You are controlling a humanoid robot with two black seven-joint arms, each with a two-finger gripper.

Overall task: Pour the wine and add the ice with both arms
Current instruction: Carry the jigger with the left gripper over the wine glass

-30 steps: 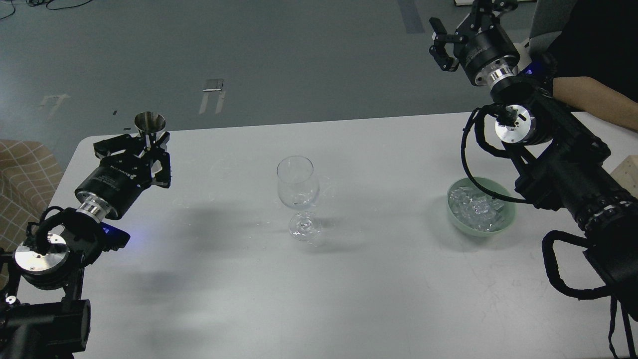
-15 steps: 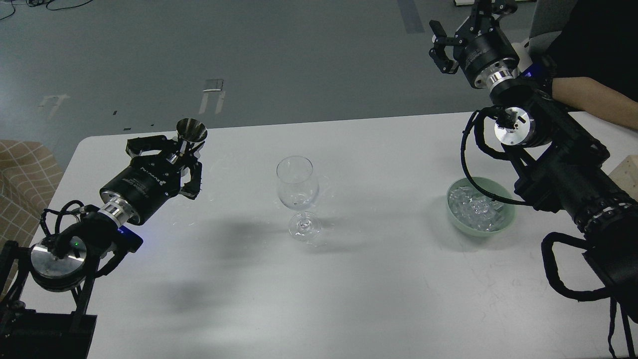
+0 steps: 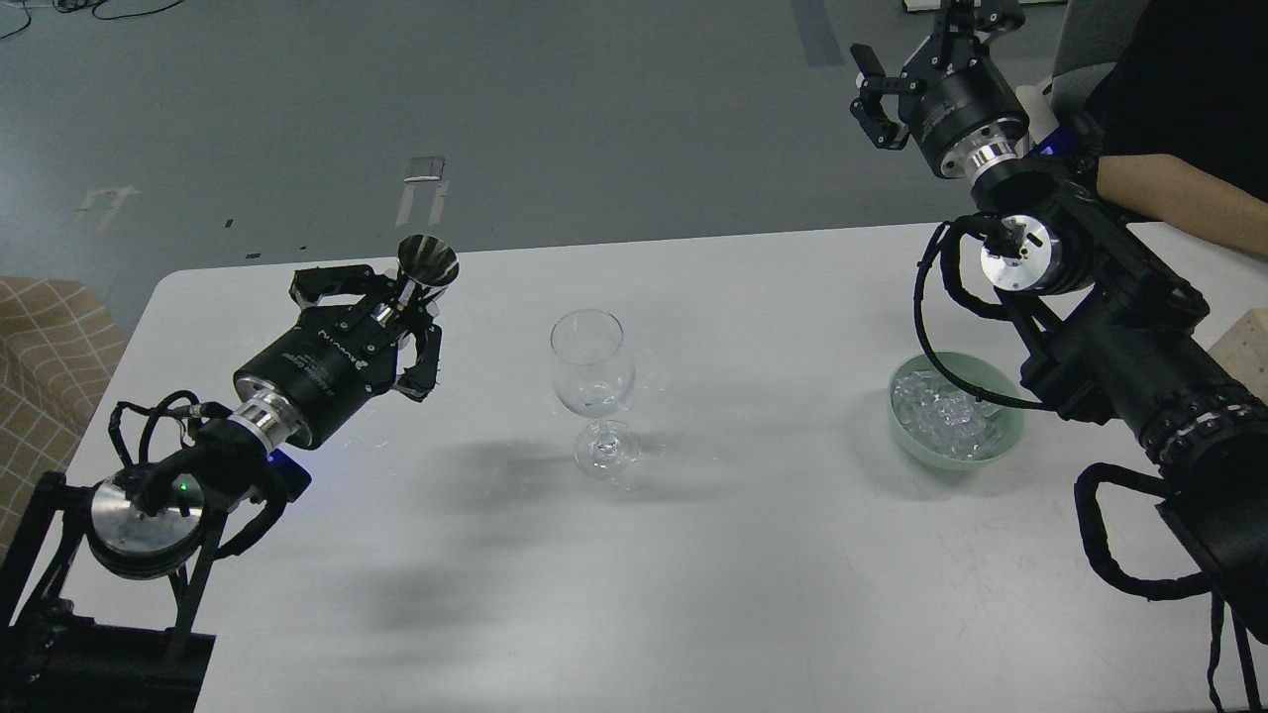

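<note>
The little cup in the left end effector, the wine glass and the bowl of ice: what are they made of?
The cup looks like polished metal: silvery, with mirror-like streaks inside. The wine glass seems clear glass, since the table shows through it. The bowl is opaque pale green with a matte look, perhaps ceramic or plastic; I cannot tell which.

A white table (image 3: pixel 693 555) with rounded far corners fills the lower part of the view, its matte top carrying soft grey shadows. Beyond it lies a grey-green floor (image 3: pixel 594 109) with pale tape marks (image 3: pixel 421 188) and a darker strip (image 3: pixel 817 30) near the top edge. A tan checked cushion or seat (image 3: pixel 45 366) (only partly in view) sits off the table's left side. A pale wooden block (image 3: pixel 1243 352) shows at the right edge. Black cables (image 3: pixel 89 8) trail across the top left corner.
</note>
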